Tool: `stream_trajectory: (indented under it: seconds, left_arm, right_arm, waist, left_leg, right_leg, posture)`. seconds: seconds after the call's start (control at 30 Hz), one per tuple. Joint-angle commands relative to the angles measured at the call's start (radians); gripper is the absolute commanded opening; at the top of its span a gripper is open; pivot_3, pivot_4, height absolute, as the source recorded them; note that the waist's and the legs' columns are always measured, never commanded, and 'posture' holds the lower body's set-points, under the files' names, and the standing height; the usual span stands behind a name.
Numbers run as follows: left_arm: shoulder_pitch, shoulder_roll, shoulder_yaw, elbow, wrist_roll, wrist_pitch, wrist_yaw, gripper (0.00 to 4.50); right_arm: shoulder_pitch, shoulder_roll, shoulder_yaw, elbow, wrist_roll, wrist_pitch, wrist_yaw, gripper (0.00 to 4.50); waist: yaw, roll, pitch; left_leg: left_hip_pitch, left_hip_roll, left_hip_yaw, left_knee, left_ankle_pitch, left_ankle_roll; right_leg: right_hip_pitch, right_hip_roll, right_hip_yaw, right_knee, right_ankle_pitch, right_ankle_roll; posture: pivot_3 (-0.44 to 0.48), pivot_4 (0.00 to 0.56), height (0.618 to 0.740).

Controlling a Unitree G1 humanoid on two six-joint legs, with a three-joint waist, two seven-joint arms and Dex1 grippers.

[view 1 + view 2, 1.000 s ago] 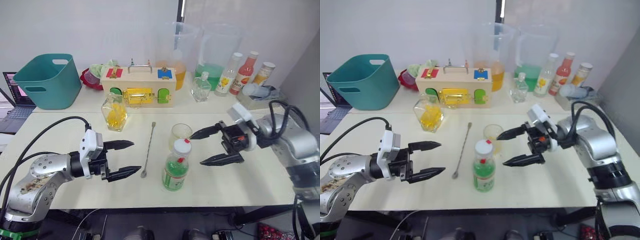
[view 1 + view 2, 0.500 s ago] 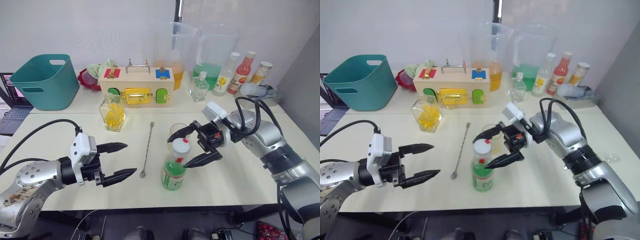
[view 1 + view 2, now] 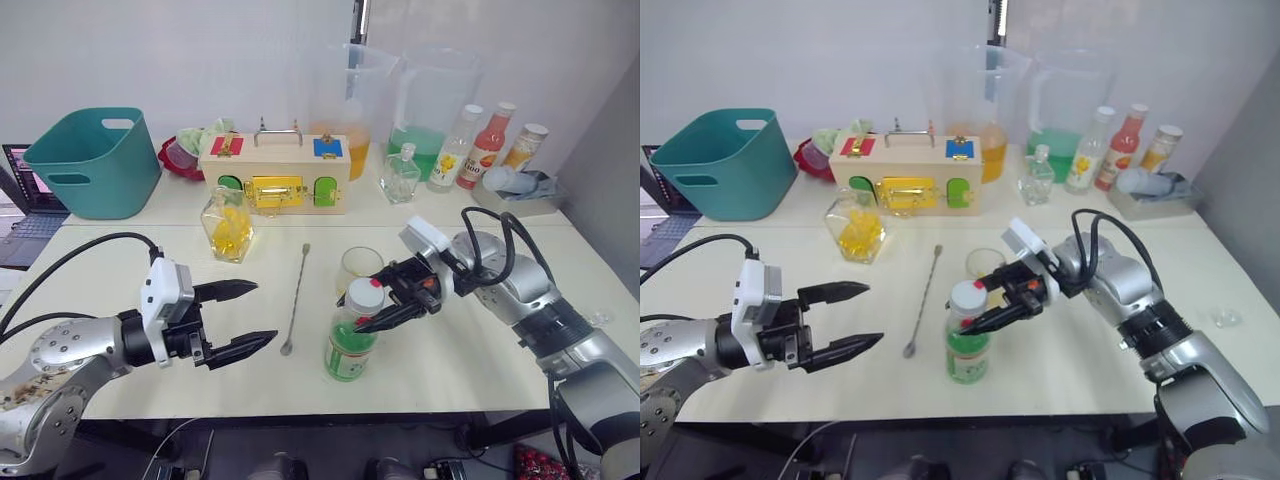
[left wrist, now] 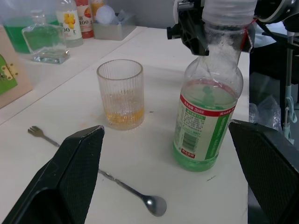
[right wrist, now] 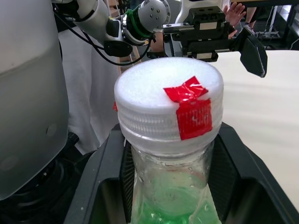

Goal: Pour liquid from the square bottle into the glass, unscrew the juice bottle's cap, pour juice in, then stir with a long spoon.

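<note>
From the head camera, the juice bottle [image 3: 351, 343] stands upright on the desk [image 3: 480, 350] just in front of the glass [image 3: 360, 266], its white cap [image 3: 365, 293] on; the right gripper [image 3: 392, 301] has its fingers closed around the bottle's neck just under that cap. The long spoon [image 3: 295, 299] lies flat beside the bottle on the robot's left, apart from it, and past the spoon the left gripper [image 3: 240, 318] hovers with its fingers spread wide, holding nothing. The left wrist camera shows the glass [image 4: 120, 93] with a little yellowish liquid at its bottom, standing near the bottle, the spoon's bowl in front of it. The right wrist camera shows the cap [image 5: 169, 104], marked with a strip of red tape, with black fingers [image 5: 233, 154] on either side of the neck
</note>
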Motion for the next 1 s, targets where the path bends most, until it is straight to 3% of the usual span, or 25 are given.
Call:
stream_trajectory:
  seconds: [0.03, 0.17, 0.3, 0.47, 0.6, 1.0]
  left_arm:
    - [-0.040, 0.006, -0.021, 0.005, -0.019, -0.005, -0.022, 4.50]
    - [-0.094, -0.005, -0.067, 0.038, -0.014, -0.011, -0.040, 4.50]
    - [-0.174, -0.022, -0.148, 0.120, 0.030, -0.051, -0.110, 4.50]
    - [-0.255, -0.041, -0.203, 0.217, 0.072, -0.100, -0.194, 4.50]
    - [-0.287, -0.053, -0.237, 0.272, 0.106, -0.138, -0.249, 4.50]
    - [-0.295, -0.069, -0.266, 0.314, 0.129, -0.163, -0.331, 4.50]
  right_arm:
    - [0.040, -0.018, -0.120, -0.108, -0.026, 0.032, -0.009, 1.54]
    - [0.130, -0.037, -0.253, -0.272, -0.010, 0.142, -0.204, 1.54]
    - [0.304, -0.041, -0.408, -0.577, 0.061, 0.292, -0.560, 1.54]
    - [0.457, 0.009, -0.520, -0.768, 0.070, 0.404, -0.896, 1.54]
    - [0.585, 0.072, -0.566, -0.862, 0.051, 0.436, -1.078, 1.54]
    - [0.756, 0.162, -0.553, -0.953, -0.008, 0.442, -1.241, 1.54]
  waist:
    - [-0.001, 0.000, 0.000]
    - [0.001, 0.000, 0.000]
    - [0.006, 0.000, 0.000]
    - [0.007, 0.000, 0.000]
    - [0.008, 0.000, 0.000]
    - [0.003, 0.000, 0.000]
  left_leg:
    - [0.000, 0.000, 0.000, 0.000, 0.000, 0.000]
    - [0.000, 0.000, 0.000, -0.001, 0.000, 0.000]
    - [0.000, 0.000, 0.000, -0.001, 0.000, -0.001]
    - [-0.001, 0.000, 0.001, -0.002, 0.001, -0.002]
    - [-0.001, 0.000, 0.001, -0.003, 0.001, -0.002]
    - [-0.001, 0.000, 0.001, -0.003, 0.001, -0.002]
  right_leg:
    - [0.000, 0.000, 0.000, 0.000, 0.000, 0.000]
    - [0.000, 0.000, 0.000, 0.001, 0.000, 0.000]
    - [0.000, -0.001, 0.000, 0.001, 0.000, 0.000]
    - [-0.001, -0.001, 0.000, 0.000, 0.000, 0.000]
    - [-0.001, 0.000, 0.000, 0.000, 0.000, 0.000]
    - [0.000, 0.002, 0.000, 0.000, -0.001, 0.000]
  posture:
    - [0.000, 0.150, 0.740]
    - [0.000, 0.150, 0.740]
    - [0.000, 0.150, 0.740]
    - [0.000, 0.150, 0.740]
    - [0.000, 0.150, 0.740]
    - [0.000, 0.150, 0.740]
